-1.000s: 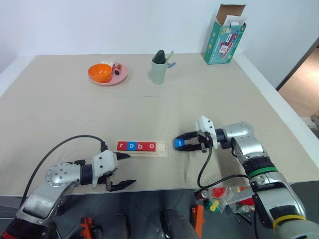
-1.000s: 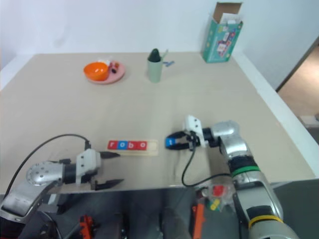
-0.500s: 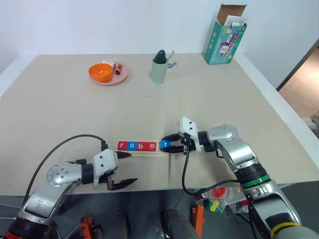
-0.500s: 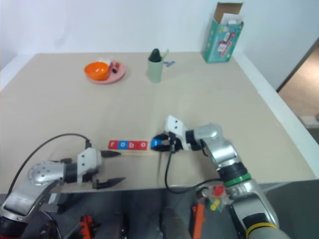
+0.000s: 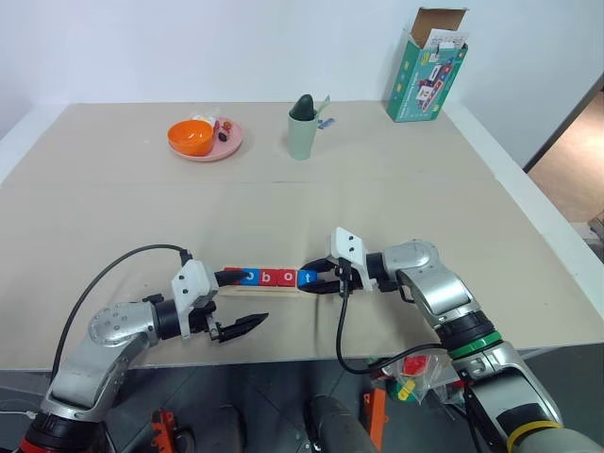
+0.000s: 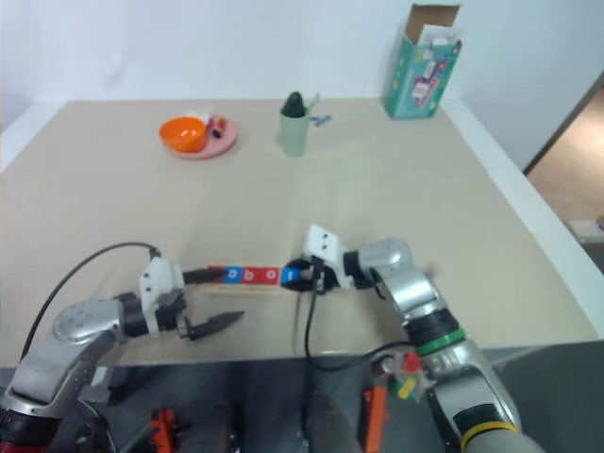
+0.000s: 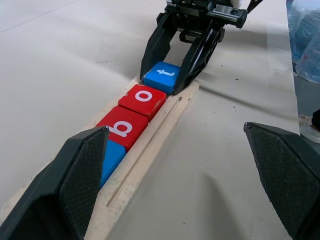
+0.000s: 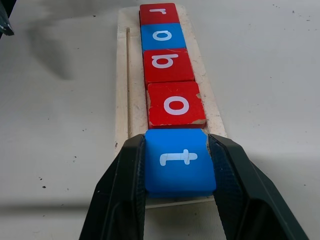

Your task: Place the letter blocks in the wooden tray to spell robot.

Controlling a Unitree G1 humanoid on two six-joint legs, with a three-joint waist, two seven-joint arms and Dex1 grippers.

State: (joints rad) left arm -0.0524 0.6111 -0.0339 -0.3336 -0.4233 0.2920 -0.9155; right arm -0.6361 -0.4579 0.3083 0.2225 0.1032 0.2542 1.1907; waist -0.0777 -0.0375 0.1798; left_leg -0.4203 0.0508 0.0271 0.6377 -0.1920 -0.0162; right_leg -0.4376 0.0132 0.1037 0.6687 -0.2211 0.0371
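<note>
- Right wrist view puts the blue t block (image 8: 179,161) squarely between your right gripper's (image 8: 179,165) two black fingers, pinched on both sides, at the open right end of the wooden tray (image 8: 121,95).
- Your key relation: the tray's long axis runs left to right across the near part of the table (image 5: 377,189), and r (image 8: 158,13), o (image 8: 162,36), b (image 8: 168,64), o (image 8: 175,104) already fill it from the left. The t sits in line with them, just beside the second o; the last free place is directly under your right fingers.
- Your right arm alone is at that end. Your left gripper (image 5: 234,304) hangs at the tray's left end with its jaws spread wide and nothing between them, one finger over the tray's left end, the other off its near edge.
- Hard for you to judge: whether the t is fully down in the recess or riding slightly above it, since the fingers cover both its sides and the tray's end edge.
- From the head views the r is partly hidden by the left gripper's finger.
</note>
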